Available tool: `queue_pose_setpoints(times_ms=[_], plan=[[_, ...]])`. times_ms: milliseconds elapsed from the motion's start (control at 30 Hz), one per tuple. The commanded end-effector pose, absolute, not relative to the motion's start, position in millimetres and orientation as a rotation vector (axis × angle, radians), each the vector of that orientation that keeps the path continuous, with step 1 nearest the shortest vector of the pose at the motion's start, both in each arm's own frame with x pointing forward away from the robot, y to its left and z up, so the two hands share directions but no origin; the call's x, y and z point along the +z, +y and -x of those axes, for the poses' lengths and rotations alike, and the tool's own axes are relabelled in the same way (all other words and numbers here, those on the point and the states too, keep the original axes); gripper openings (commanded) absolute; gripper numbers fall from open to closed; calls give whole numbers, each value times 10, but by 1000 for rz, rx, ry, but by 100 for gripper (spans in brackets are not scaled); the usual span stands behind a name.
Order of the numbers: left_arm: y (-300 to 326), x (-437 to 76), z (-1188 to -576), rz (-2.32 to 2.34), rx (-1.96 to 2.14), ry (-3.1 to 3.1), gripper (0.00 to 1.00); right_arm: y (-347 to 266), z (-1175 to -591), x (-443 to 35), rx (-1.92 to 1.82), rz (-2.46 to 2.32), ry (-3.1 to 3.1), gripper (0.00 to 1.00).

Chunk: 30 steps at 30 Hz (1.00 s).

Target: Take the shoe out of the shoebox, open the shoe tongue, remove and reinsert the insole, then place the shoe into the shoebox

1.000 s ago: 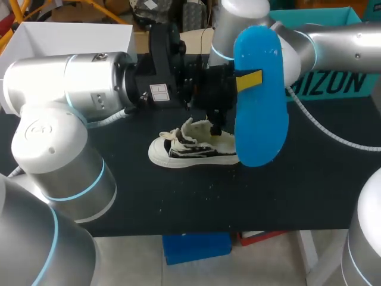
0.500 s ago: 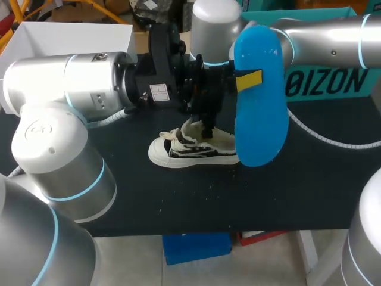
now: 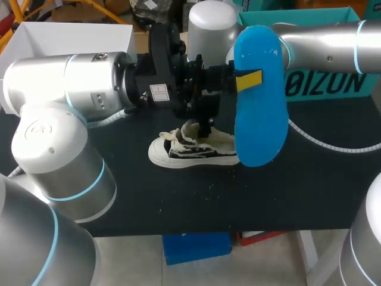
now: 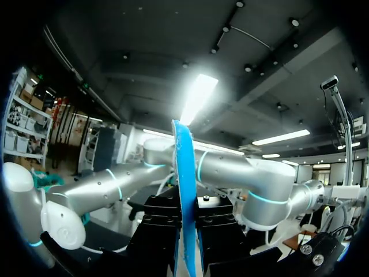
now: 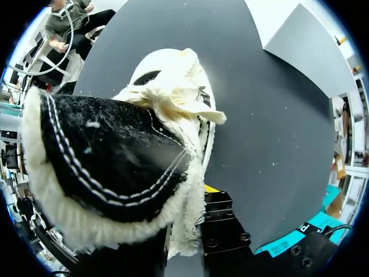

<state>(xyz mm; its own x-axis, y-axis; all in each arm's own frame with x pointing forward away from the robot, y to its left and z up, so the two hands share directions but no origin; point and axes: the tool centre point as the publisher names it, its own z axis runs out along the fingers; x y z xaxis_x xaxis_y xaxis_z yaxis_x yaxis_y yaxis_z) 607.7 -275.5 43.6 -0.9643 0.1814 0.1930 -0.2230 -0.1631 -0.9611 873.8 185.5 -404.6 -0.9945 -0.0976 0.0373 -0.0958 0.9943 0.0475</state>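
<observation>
**Insole up in the air, shoe down on the bench**

The shoe (image 3: 190,150) sits on its sole on the black bench (image 3: 297,190), out of the white shoebox (image 3: 71,37). The shoebox stands well apart from the shoe, back beyond its toe end.

The left arm (image 3: 77,77) comes across behind the shoe. The left jaws are clamped on the blue insole (image 3: 260,119), which stands upright above the shoe's heel end. One yellow fingertip (image 3: 249,80) lies flat against the blue. From the head camera the insole is right in the way and blocks the shoe's heel completely.

The right arm (image 3: 321,47) sweeps in behind the insole. The right jaws drop straight down into the shoe's opening.

Behind the heel end, a teal box (image 3: 369,83) carries large black lettering, partly cut off by the insole. A small white label (image 3: 158,92) shows on the left wrist, its print too small to read.

The left wrist camera shows what the head camera cannot. It sees the insole (image 4: 184,190) edge-on as a thin blue blade, pinched between two black fingers, with the right arm (image 4: 230,173) stretched behind it.

The right wrist camera goes in close on the shoe (image 5: 115,150). It shows black fabric with white stitching, a fleecy cream edge and cream laces. The right jaws are closed on that fleecy edge, and one yellow fingertip (image 5: 210,188) peeks out beside it. The other finger is mostly buried under the black flap.
</observation>
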Motion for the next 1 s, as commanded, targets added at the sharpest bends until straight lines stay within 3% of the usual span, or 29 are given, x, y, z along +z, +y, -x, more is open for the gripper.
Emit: queue_pose_setpoints(times_ms=[33, 733, 1000], plan=[[-2761, 429, -6062, -51, 2213, -1839, 0, 1856, -8730, -4055, -70, -150, -3096, 0], [-2761, 429, -6062, -51, 2213, -1839, 0, 1856, -8730, -4055, -70, -150, -3096, 0], [-2761, 429, -6062, -51, 2213, -1839, 0, 1441, -8805, -3327, -110, 492, -3135, 0]])
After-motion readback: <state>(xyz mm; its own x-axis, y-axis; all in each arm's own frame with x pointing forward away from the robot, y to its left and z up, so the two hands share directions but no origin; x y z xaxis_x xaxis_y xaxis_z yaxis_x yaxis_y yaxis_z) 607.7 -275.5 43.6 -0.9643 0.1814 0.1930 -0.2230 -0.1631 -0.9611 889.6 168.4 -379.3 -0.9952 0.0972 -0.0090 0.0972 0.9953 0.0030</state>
